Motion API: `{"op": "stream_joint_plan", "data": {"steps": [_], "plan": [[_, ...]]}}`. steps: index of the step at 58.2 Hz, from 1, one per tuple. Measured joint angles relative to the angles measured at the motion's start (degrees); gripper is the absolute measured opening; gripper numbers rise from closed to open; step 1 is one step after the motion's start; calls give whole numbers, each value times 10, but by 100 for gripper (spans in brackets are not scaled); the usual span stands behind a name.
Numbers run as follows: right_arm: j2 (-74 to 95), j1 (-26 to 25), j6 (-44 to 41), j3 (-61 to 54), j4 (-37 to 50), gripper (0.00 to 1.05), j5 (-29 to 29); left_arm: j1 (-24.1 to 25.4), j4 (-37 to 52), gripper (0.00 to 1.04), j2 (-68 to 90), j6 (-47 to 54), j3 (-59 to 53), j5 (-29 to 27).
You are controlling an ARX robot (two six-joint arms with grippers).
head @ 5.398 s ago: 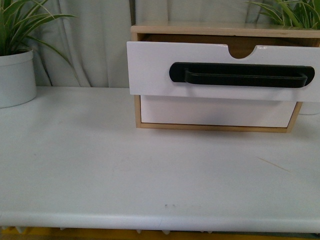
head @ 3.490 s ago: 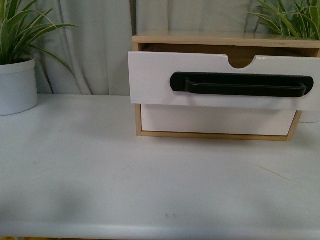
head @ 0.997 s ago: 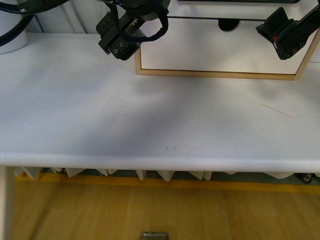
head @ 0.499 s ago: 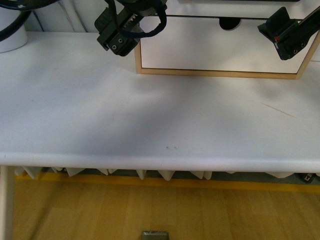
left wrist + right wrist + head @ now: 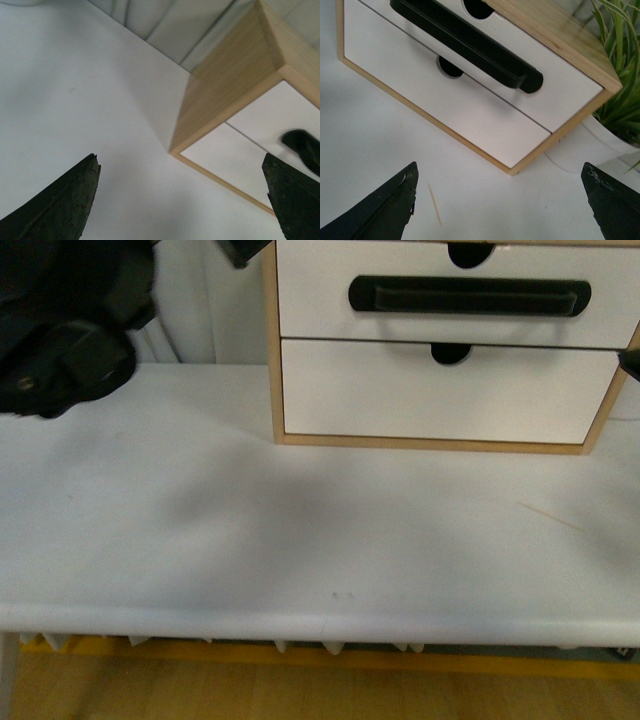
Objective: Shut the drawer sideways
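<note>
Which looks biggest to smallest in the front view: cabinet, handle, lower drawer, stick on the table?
1. Cabinet, largest even though its top is cropped
2. Lower drawer
3. Handle
4. Stick, only a thin sliver

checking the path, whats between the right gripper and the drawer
Right wrist view: between the right gripper and the drawer lie bare table, a thin sliver and the lower drawer front.

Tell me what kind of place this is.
Probably a staged indoor tabletop set-up, made to look like a home or office: a white table, a small wooden drawer cabinet standing on it, a potted plant by the cabinet, and a pale curtain behind.
</note>
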Motion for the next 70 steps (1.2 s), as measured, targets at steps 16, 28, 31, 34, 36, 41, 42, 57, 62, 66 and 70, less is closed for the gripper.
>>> {"op": "stream_joint_plan", "data": {"steps": [16, 28, 31, 34, 36, 41, 42, 57, 62, 66, 70], "plan": [[-304, -33, 82, -120, -185, 96, 2, 45, -108, 99, -268, 95, -209, -115], [-425, -30, 133, -146, -256, 96, 14, 64, -193, 99, -419, 106, -265, -158], [-424, -29, 136, -146, -256, 96, 14, 70, -180, 97, -423, 123, -271, -136], [-430, -32, 157, -155, -232, 92, 35, 102, -89, 89, -445, 176, -309, -10], [-437, -33, 180, -169, -199, 87, 57, 119, -40, 83, -461, 217, -333, 51], [-454, -39, 228, -192, -159, 75, 84, 148, 22, 69, -493, 314, -360, 164], [-458, -40, 237, -195, -156, 71, 85, 150, 24, 67, -496, 318, -361, 168], [-489, -39, 272, -230, -154, 28, 83, 205, 0, 22, -555, 391, -391, 255], [-543, -39, 273, -237, -212, 9, 81, 252, -13, 4, -578, 396, -398, 295], [-569, -39, 273, -243, -222, 1, 82, 259, -22, 4, -590, 397, -403, 296], [-576, -40, 275, -243, -221, 1, 81, 259, -29, 4, -601, 399, -406, 301]]}}
